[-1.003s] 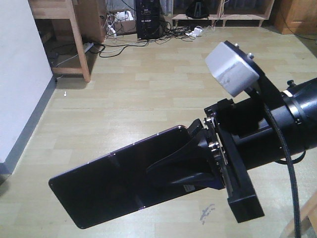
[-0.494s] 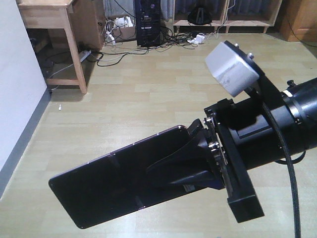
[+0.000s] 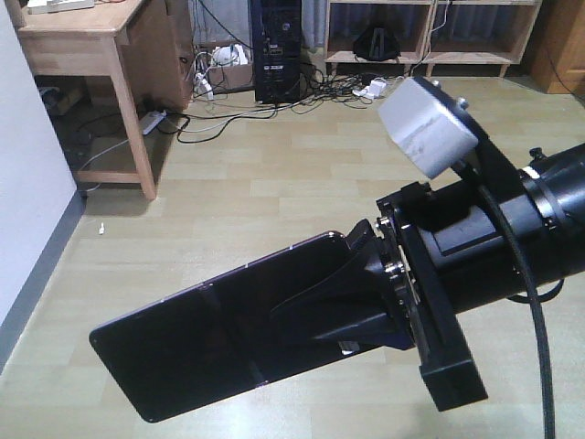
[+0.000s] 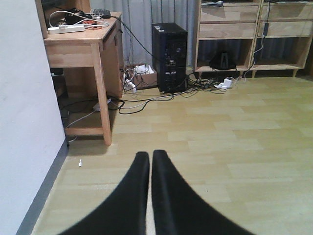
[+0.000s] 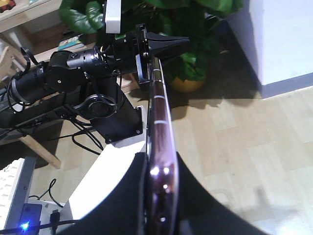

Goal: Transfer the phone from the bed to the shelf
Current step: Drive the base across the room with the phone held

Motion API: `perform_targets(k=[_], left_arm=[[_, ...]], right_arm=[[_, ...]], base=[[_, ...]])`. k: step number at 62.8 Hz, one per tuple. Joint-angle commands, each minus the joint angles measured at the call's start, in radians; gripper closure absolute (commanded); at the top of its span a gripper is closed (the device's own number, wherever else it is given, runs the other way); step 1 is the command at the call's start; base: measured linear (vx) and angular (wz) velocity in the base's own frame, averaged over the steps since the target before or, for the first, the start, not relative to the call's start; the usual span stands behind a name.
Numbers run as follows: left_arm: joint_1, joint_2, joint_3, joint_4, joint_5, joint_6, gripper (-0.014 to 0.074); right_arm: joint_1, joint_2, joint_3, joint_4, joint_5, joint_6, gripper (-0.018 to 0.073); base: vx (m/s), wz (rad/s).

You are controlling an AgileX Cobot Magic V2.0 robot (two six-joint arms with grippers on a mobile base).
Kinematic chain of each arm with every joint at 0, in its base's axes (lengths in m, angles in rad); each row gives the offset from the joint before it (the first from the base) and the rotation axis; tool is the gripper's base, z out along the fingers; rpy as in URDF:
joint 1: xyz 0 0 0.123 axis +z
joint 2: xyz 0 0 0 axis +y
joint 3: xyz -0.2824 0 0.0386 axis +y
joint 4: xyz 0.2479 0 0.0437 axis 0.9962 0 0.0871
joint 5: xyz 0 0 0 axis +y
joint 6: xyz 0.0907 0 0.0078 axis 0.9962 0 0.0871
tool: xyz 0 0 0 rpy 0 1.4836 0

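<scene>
- The right gripper (image 3: 311,306) is clenched on the phone (image 3: 201,347), pressing its two broad faces near one short end. Most of the glossy slab juts out past the fingertips, probably so that end can be slid onto a board first.
- The phone hangs in the air above the floor (image 3: 274,183). No view shows the bed, so I judge this to be the carrying stage.
- The shelf (image 4: 230,30) stands far ahead of the fingertips, well apart from the phone's tip.
- The left gripper (image 4: 150,161) is closed on nothing and plays no part in the hold.
- With such a long overhang, the slick phone could pivot in the grip.
</scene>
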Motion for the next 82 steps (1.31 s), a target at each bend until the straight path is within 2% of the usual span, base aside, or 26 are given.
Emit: perform_targets(k=[1,82], left_arm=[[-0.003,-0.005,0.002,-0.006,-0.073,-0.004,0.0596],[-0.003,-0.005,0.002,-0.006,-0.073,-0.004,0.0596]], right_arm=[[-0.001,-0.025,-0.028,0.094,0.054,-0.011,0.0563],[-0.001,-0.025,-0.028,0.094,0.054,-0.011,0.0563]], base=[[0.36,-0.02],[0.34,-0.02]])
